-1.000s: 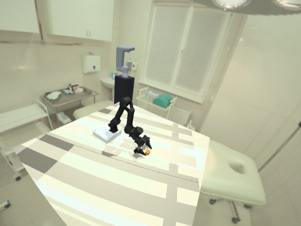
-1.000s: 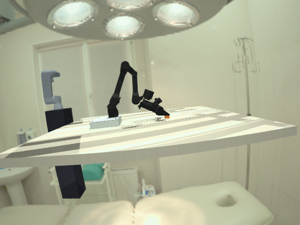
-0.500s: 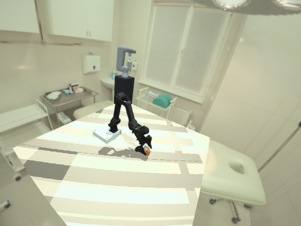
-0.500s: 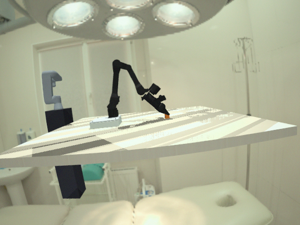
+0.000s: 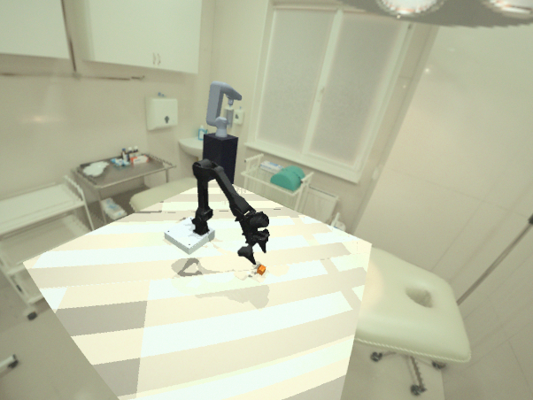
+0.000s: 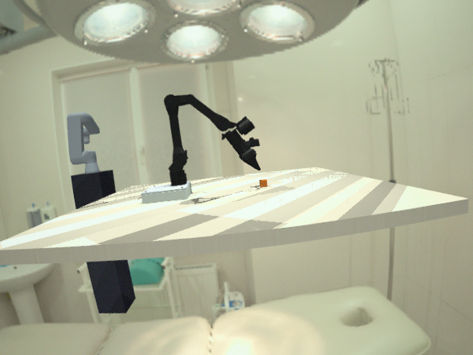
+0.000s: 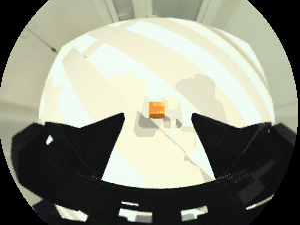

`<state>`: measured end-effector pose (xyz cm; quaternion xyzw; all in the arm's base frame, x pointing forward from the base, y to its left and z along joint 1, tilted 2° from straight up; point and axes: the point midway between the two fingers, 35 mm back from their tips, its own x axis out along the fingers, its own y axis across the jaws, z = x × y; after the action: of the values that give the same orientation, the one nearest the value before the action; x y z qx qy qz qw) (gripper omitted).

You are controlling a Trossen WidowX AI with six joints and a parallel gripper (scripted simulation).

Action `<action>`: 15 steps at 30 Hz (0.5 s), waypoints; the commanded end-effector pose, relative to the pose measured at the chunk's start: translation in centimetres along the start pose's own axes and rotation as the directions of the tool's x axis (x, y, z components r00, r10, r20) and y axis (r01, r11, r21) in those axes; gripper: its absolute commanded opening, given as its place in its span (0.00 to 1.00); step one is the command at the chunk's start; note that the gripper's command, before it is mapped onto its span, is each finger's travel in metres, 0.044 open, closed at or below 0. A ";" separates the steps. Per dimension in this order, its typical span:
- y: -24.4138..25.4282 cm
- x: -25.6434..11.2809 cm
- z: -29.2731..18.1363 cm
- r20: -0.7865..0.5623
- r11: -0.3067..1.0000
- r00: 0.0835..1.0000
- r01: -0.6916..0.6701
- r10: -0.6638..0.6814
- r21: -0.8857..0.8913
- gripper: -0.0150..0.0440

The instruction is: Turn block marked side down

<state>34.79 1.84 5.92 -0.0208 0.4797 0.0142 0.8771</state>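
A small orange block (image 5: 261,269) (image 6: 263,183) (image 7: 156,109) rests on the striped, pale table (image 5: 199,332) (image 6: 236,242). In the wrist view its visible faces are orange, one lighter than the other. I cannot tell from these frames which side is the marked one. My black gripper (image 5: 260,257) (image 6: 259,169) (image 7: 158,115) is open and empty, tilted downward. Its fingertips are above the block and apart from it. In the wrist view the block shows between the two fingers, in the gap near the tips. The block's underside is hidden.
The arm's pale base box (image 5: 189,239) (image 6: 166,194) stands on the table behind the gripper. A dark pedestal (image 5: 220,152) (image 6: 93,186) with a blue-grey arm (image 5: 215,106) (image 6: 75,137) stands at the table's far end. A padded couch (image 5: 398,319) (image 6: 275,326) is beside the table.
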 end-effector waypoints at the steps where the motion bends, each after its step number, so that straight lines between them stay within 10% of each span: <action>1: -0.1 -0.3 0.2 -0.033 1.000 0.999 0.006 -0.006 0.006 1.00; 15: 0.0 0.0 4.0 -0.457 1.000 0.890 0.006 -0.002 0.007 1.00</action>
<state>37.62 1.97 7.45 -0.0234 0.6388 0.0070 0.7690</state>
